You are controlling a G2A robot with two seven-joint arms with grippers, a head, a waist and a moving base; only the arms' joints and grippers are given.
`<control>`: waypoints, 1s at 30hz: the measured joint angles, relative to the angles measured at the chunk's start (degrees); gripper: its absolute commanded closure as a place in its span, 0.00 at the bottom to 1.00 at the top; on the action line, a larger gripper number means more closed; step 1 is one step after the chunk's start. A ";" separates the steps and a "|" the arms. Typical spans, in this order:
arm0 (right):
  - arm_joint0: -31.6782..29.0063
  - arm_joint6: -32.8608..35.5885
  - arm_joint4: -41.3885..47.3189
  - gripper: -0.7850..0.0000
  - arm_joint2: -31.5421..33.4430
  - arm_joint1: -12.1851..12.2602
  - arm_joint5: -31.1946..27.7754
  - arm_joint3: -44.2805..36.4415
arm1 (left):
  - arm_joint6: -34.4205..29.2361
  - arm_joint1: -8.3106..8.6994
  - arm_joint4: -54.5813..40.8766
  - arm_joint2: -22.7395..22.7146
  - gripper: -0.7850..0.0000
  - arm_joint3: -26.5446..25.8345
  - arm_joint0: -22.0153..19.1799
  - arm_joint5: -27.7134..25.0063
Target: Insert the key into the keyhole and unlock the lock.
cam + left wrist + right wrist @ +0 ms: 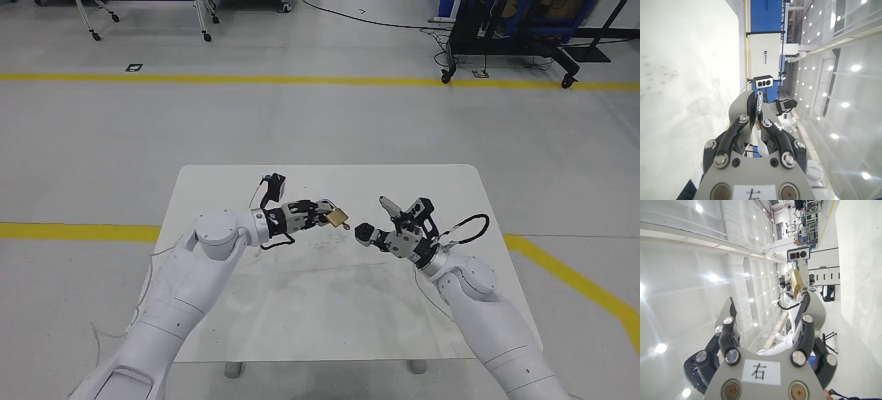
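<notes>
My left gripper (322, 212) is shut on a brass padlock (338, 216) and holds it above the middle of the white table (300, 320). In the left wrist view the silver shackle (759, 100) stands up between the closed fingers (745, 108). In the right wrist view the padlock (796, 283) faces me, and a small silver key (799, 296) seems to stick out of its lower end. My right gripper (372, 220) is open just to the right of the lock. One of its fingers (810, 306) is right beside the key, and nothing is between its fingers.
The tabletop under both arms is bare white, with faint scuff marks. Yellow floor lines (80, 231) run past the table, and wheeled frames (510, 50) stand far off at the back of the room.
</notes>
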 measured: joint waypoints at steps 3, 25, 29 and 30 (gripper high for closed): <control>0.00 0.01 0.00 0.00 0.00 0.00 0.01 0.01 | 0.31 -0.15 2.46 1.31 1.00 0.40 -0.78 1.59; -0.01 0.00 0.00 0.00 0.00 0.00 0.00 0.00 | 8.99 -3.70 17.89 12.33 0.75 9.85 -8.42 23.17; -0.01 0.00 0.00 0.00 0.00 0.00 0.00 0.00 | 8.96 -4.09 17.77 12.52 0.61 10.98 -8.97 23.53; -0.01 0.00 0.00 0.00 0.00 0.00 0.00 0.00 | 8.92 -4.20 17.74 12.56 0.58 11.25 -9.11 23.53</control>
